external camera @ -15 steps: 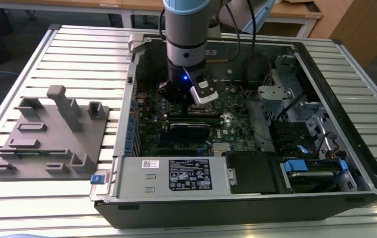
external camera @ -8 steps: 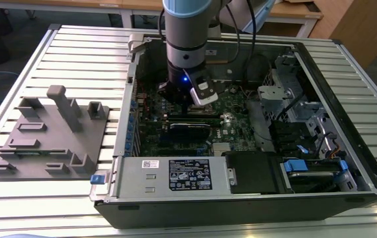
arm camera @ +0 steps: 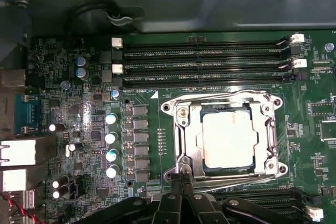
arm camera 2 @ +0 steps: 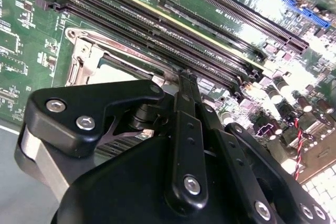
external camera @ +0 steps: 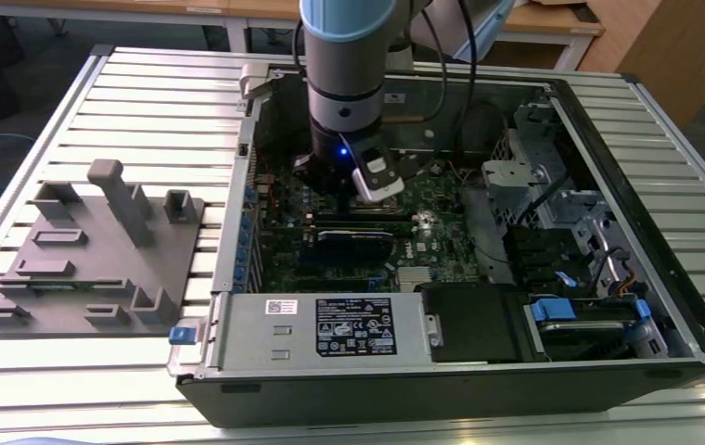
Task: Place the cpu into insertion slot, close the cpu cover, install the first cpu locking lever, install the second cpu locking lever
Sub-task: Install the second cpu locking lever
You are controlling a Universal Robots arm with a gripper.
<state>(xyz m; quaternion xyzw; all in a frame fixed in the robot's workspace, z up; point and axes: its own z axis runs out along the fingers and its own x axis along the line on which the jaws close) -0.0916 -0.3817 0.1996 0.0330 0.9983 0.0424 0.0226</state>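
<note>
The cpu (arm camera: 229,137) lies with its pale metal top flat in the insertion slot (arm camera: 278,169) on the green board. The cpu cover (arm camera: 185,142) is down over it, and its window frames the chip. Thin metal levers run along two opposite edges of the socket; one of them (arm camera: 220,94) lies beside the memory slots. My gripper (arm camera: 181,176) is shut, and its tips touch the socket's edge at a corner where the other lever ends. In the second wrist view the fingers (arm camera 2: 187,85) meet just beside the socket (arm camera 2: 86,61). In the exterior view the arm (external camera: 344,93) reaches down into the open computer case.
Long black memory slots (arm camera: 205,53) run beside the socket, and a row of capacitors (arm camera: 111,145) stands on its other side. The grey power supply box (external camera: 322,324) fills the case's near side. A drive cage (external camera: 538,185) is on the exterior view's right, a grey fixture plate (external camera: 93,260) on its left.
</note>
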